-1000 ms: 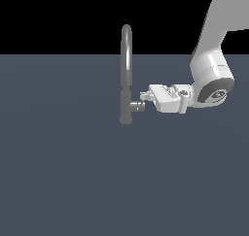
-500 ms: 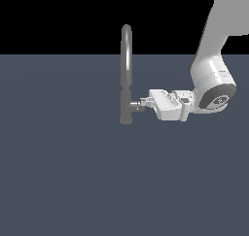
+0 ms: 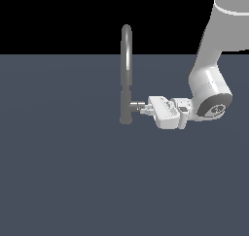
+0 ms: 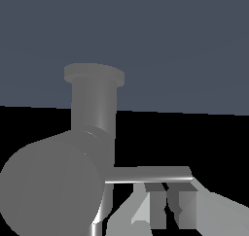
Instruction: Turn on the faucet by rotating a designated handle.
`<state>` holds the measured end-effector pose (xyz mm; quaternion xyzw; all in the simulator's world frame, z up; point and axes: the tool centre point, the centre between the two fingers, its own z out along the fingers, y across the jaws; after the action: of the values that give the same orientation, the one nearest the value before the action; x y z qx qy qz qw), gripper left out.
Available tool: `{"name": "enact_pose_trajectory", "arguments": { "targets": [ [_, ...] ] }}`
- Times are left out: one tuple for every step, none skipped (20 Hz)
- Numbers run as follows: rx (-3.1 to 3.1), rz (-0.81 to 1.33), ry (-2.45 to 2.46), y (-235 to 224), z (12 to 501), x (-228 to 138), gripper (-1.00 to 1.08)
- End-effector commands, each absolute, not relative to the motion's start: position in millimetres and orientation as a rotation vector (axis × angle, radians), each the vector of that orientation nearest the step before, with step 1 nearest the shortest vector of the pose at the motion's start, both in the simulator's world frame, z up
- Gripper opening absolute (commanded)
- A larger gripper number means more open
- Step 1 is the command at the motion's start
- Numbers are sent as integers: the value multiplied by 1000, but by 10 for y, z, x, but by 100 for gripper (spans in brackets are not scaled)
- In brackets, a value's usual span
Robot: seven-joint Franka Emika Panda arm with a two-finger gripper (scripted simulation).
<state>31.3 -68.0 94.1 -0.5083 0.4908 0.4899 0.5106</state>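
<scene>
The faucet (image 3: pixel 126 79) is a slim grey tap with a high arched spout, standing on the dark floor. Its handle (image 3: pixel 136 105) is a short grey stub jutting from the lower column toward the exterior view's right. My gripper (image 3: pixel 144 109) comes in level from that side, with its fingertips at the end of the stub. In the wrist view the stub (image 4: pixel 53 184) fills the near side. The handle's thin lever (image 4: pixel 151 174) lies across my fingertips (image 4: pixel 182 201). The gripper (image 4: pixel 168 193) looks shut, with the fingers side by side and nothing clasped between them.
The dark grey floor (image 3: pixel 63 172) stretches all around the faucet. My white arm (image 3: pixel 209 84) comes down from the upper part of the exterior view's right.
My gripper has moved down beside the faucet's column, from above the stub to level with it. The wrist and forearm dropped with it. The faucet itself stands as before.
</scene>
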Motion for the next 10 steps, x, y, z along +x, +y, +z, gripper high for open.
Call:
{"name": "enact_pose_trajectory", "arguments": {
  "targets": [
    [-1224, 1179, 1181, -680, 942, 313, -100],
    [-1222, 1181, 1184, -680, 898, 318, -100],
    [-1221, 1183, 1186, -680, 855, 323, -100],
    [-1219, 1185, 1189, -680, 812, 328, -100],
    [-1217, 1187, 1191, -681, 770, 333, -100],
    [-1216, 1188, 1193, -681, 728, 337, -100],
    [-1214, 1190, 1196, -681, 687, 342, -100],
    [-1213, 1192, 1198, -681, 646, 346, -100],
    [-1211, 1193, 1200, -681, 605, 350, -100],
    [-1210, 1195, 1202, -682, 565, 354, -100]
  ]
}}
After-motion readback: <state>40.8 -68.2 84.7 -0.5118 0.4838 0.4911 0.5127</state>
